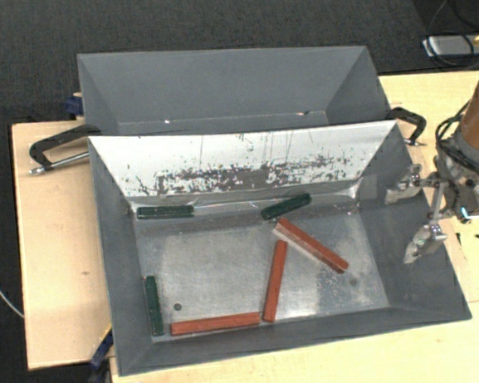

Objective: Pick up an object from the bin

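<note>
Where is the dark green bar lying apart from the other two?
In the camera view the dark green bar lies at the lower left of the grey metal bin, along its left wall, beside a red bar's end.

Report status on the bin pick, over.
Jaws open, empty, above the bin's right wall. Nearest piece: diagonal red stick on the floor, untouched. Nothing lying between the two.

Single camera, above the bin (117,239), slightly oblique, whole bin framed
</note>
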Robot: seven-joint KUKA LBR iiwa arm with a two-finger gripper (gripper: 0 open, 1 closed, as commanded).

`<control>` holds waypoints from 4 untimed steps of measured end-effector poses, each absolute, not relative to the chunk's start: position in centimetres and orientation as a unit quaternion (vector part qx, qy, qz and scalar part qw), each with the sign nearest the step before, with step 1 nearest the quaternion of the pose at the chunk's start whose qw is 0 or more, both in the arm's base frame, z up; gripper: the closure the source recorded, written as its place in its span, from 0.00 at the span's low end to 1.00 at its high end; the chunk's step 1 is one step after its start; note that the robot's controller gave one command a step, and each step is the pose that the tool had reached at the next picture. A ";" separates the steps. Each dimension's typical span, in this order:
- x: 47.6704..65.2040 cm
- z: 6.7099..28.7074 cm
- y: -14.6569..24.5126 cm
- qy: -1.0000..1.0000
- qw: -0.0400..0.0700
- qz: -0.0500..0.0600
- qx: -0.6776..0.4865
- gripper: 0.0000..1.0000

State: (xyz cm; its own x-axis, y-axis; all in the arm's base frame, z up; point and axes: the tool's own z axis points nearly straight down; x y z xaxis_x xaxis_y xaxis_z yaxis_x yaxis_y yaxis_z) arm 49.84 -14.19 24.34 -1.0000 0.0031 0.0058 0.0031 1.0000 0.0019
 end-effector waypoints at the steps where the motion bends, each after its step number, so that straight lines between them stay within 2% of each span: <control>1: 50.0 24.8 -14.1 -1.000 -0.002 0.000 0.000 0.00; 2: 50.5 18.6 -12.1 -1.000 -0.003 0.000 0.008 0.00; 3: 50.0 11.0 -11.9 -1.000 -0.003 0.000 0.012 0.00; 4: 51.1 8.5 -11.9 -0.996 -0.001 0.000 -0.089 0.00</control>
State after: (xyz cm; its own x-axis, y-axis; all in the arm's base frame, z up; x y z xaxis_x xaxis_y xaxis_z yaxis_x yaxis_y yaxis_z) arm 51.15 -11.89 8.47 -0.9842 0.1768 -0.0022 0.1768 0.9842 0.0010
